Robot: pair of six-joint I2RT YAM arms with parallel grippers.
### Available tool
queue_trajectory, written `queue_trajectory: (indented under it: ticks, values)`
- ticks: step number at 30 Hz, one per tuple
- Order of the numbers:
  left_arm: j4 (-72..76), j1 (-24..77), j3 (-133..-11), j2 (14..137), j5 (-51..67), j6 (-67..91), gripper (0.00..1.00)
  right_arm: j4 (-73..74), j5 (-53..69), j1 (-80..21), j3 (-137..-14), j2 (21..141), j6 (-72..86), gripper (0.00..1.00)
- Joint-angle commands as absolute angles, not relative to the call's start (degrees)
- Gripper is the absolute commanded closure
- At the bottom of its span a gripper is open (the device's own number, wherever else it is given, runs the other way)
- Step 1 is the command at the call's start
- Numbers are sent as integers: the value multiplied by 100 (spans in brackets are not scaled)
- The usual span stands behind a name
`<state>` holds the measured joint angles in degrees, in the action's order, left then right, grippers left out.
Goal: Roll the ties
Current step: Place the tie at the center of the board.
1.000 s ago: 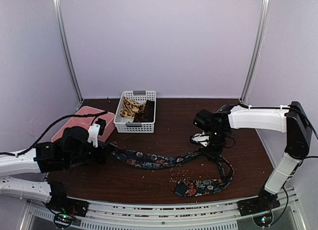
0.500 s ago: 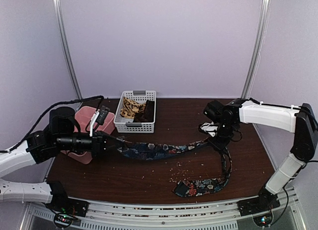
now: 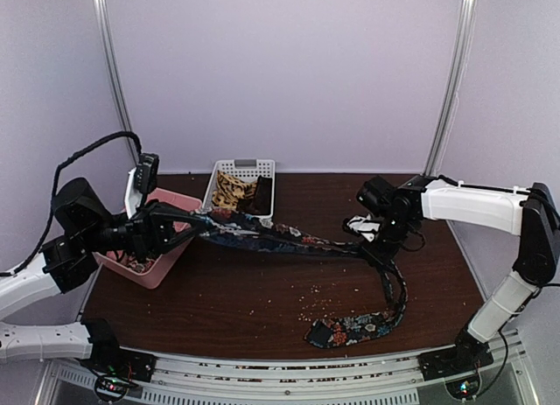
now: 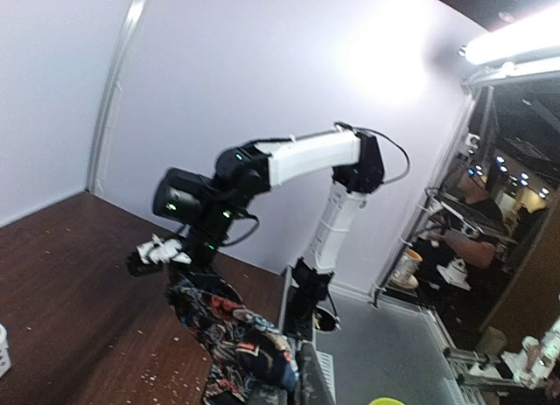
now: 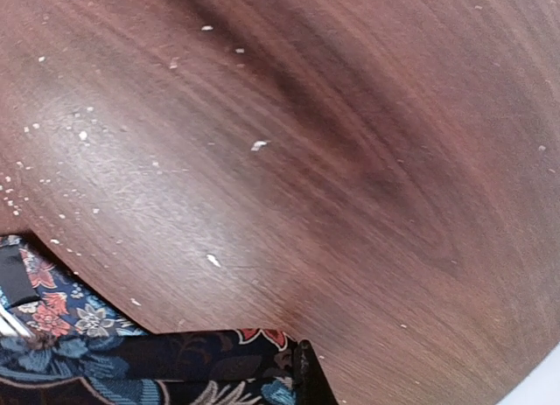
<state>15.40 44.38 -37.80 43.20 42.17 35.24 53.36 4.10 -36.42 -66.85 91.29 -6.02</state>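
Holding the floral tie (image 3: 280,240) taut mid-air, left claw (image 3: 194,223) clenched on its end, right claw (image 3: 369,247) clenched mid-length: could slip from either pinch or snag the white basket (image 3: 244,164).

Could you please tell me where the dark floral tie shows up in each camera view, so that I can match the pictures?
Top external: the floral tie stretches across the middle, then trails down to the near right edge.
Left wrist: bottom centre, close to the lens.
Right wrist: bottom-left corner, against the wood.
Shared landmark: the crumb-speckled dark wooden table shows in all three.
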Motion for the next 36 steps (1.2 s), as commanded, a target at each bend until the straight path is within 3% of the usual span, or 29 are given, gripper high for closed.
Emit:
queue_trajectory:
  ticks: [1, 7, 14, 17, 19, 23, 27, 36]
  values:
    - [2664, 4104, -3726, 3851, 3156, 3643, 100, 5341, 617, -3652, -6413, 9183, -639, 100]
    - [4678, 4034, -2782, 3764, 1960, 3791, 100, 5257, 1439, -4073, -6338, 9328, -783, 100]
    - [6328, 4053, -3447, 5377, 3038, 4568, 100, 5220, 1761, -4445, -6608, 9704, -868, 100]
    - [6942, 4052, -3453, 5945, 2633, 4833, 100, 5291, 1885, -4568, -6780, 9870, -927, 100]
    - [6221, 4052, -3525, 5899, 1991, 4357, 100, 5362, 1938, -4663, -6825, 9973, -954, 100]
    - [3583, 4122, -3746, 5441, -433, 3362, 100, 5364, 2091, -4877, -6633, 10008, -965, 100]
    - [2677, 4063, -3739, 5363, -1869, 2669, 100, 5305, 2344, -4958, -6368, 9945, -963, 100]
    - [409, 3955, -3695, 5550, -2747, 3334, 100, 5459, 2742, -5142, -6614, 10113, -1122, 100]
